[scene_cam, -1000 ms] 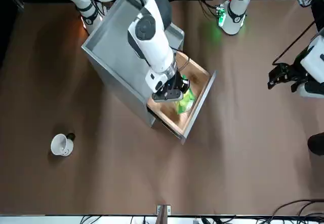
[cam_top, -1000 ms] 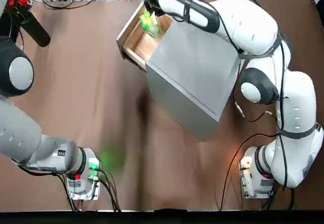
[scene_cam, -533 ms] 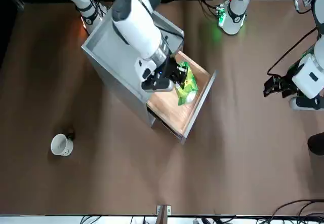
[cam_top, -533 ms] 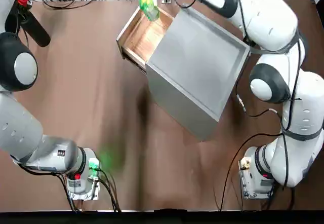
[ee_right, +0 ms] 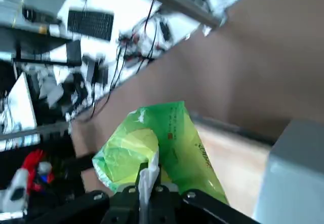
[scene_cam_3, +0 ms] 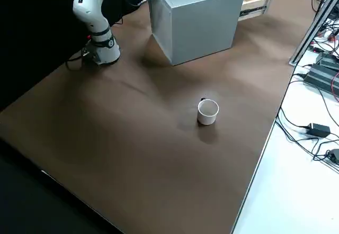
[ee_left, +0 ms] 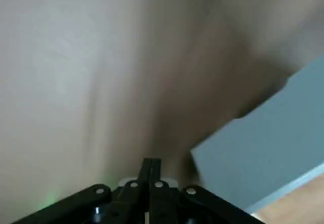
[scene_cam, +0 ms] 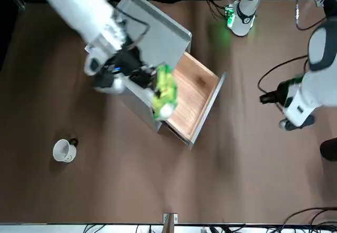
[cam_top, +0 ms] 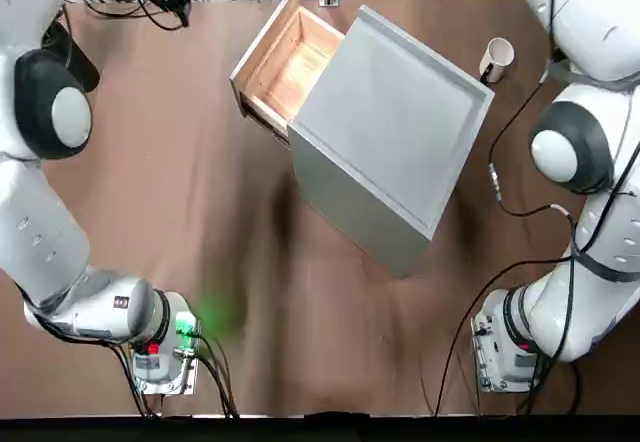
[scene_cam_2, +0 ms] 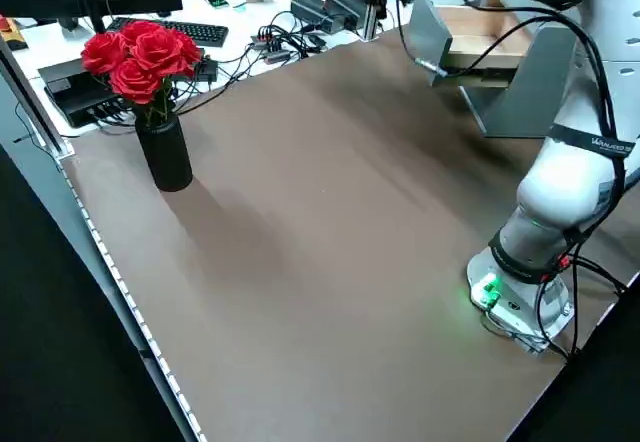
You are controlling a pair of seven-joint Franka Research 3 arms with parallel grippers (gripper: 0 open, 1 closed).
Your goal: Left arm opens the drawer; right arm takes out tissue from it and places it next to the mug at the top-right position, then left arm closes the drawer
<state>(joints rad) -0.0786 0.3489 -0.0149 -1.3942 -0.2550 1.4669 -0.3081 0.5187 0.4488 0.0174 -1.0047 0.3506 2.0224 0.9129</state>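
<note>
Overhead, the pale wooden drawer (cam_top: 285, 62) is standing open and empty, the small cream mug (cam_top: 495, 58) sitting beyond the cabinet's right. From the front, the right tool (scene_cam: 138, 78) is gripping the green-and-yellow tissue packet (scene_cam: 164, 91) aloft; the mug lies diagonally away. The left tool (ee_left: 150, 179) is looking closed.

I see the drawer (cam_top: 285, 62) pulled out of the cabinet's (cam_top: 385, 142) far-left face; mug (cam_top: 495, 57) stands beyond its right corner.

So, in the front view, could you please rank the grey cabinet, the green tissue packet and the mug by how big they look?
1. The cabinet, by far the largest.
2. The tissue packet, held up nearer the camera by the right gripper, so its lead may be overstated.
3. The mug, smallest.
</note>
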